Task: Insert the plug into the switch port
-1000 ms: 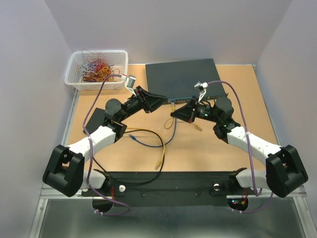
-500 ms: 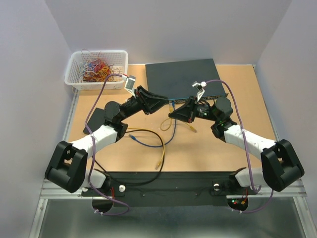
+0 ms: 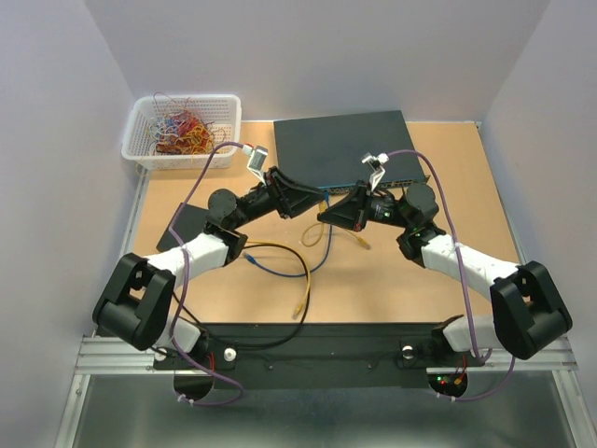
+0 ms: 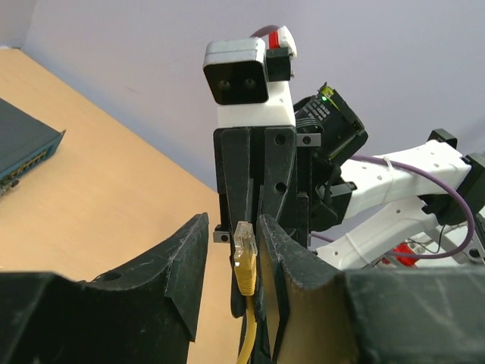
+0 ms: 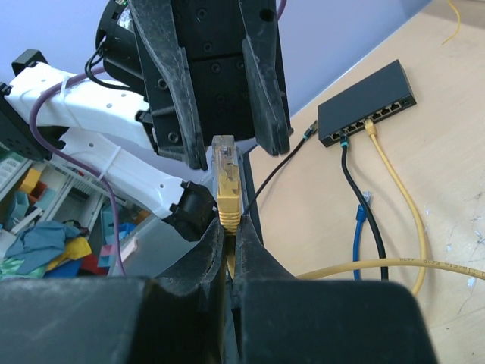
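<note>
Yellow and single, the plug [image 5: 227, 178] stands upright, clamped between the fingers of the right gripper [image 5: 227, 231], high above the table. The left gripper [image 4: 231, 227] faces it, its two jaws parted on either side of the plug. Two switches sit on the table [image 3: 466, 177]. The small switch [image 5: 367, 102] has two leads plugged in, one black cable [image 5: 356, 197] and one yellow cable [image 5: 405, 197]. One basket [image 3: 140, 140] holds tangled wires.

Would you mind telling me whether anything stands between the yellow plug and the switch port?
Yes. The open left gripper sits right ahead of the plug, its fingers either side of the tip. The right gripper holds it high in the air, well away from the switch.
</note>
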`<move>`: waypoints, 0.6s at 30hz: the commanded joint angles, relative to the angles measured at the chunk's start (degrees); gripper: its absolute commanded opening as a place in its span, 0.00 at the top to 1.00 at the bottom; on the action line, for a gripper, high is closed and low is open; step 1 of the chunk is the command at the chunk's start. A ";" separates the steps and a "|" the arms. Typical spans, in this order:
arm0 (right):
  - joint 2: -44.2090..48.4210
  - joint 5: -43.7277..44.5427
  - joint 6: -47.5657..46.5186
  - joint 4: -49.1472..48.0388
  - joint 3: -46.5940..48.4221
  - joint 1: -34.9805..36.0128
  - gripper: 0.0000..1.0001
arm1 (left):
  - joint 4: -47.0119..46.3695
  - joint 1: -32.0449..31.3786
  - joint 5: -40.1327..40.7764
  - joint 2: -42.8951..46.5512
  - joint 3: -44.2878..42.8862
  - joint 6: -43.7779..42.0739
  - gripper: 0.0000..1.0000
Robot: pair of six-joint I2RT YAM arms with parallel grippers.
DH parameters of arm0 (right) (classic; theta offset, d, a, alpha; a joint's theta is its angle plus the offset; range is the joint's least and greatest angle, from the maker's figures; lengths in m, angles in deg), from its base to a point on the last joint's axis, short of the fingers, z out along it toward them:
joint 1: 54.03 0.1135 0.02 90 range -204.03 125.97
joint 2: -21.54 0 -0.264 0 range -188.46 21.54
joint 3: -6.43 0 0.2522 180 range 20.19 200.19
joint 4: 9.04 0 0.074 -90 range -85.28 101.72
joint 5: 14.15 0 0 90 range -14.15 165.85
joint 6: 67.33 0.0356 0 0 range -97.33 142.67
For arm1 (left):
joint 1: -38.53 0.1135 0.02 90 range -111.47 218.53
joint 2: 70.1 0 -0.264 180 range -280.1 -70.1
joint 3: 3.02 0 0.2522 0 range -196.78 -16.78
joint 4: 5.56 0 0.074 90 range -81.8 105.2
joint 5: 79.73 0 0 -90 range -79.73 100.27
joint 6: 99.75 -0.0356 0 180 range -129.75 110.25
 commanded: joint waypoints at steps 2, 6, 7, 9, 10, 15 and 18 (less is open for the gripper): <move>-0.18 -0.97 0.29 -4.47 2.20 -0.21 1.00 | -2.99 -1.35 -1.88 -0.17 -2.68 -0.60 0.58; 0.00 -1.15 0.29 -4.47 2.20 -0.22 1.00 | -2.81 -1.44 -1.88 -0.88 -2.85 -0.69 0.81; 0.00 -1.15 0.29 -4.47 2.11 -0.22 0.99 | -2.73 -1.35 -1.79 -0.96 -2.85 -0.69 0.88; 0.44 -1.06 -0.32 -4.47 1.94 -0.22 1.00 | -2.29 -1.44 -1.27 -0.97 -2.85 -0.77 1.00; 0.61 -0.71 -0.33 -4.38 1.85 -0.22 1.00 | -2.11 -1.44 -1.09 -0.79 -2.85 -0.86 1.00; 5.79 6.03 -10.73 14.20 5.09 -0.30 0.48 | 9.38 -1.61 1.98 1.05 -4.52 -4.72 1.00; 9.48 14.47 -18.39 28.98 9.03 -0.39 0.35 | 17.89 -2.14 7.16 2.46 -5.66 -7.62 1.00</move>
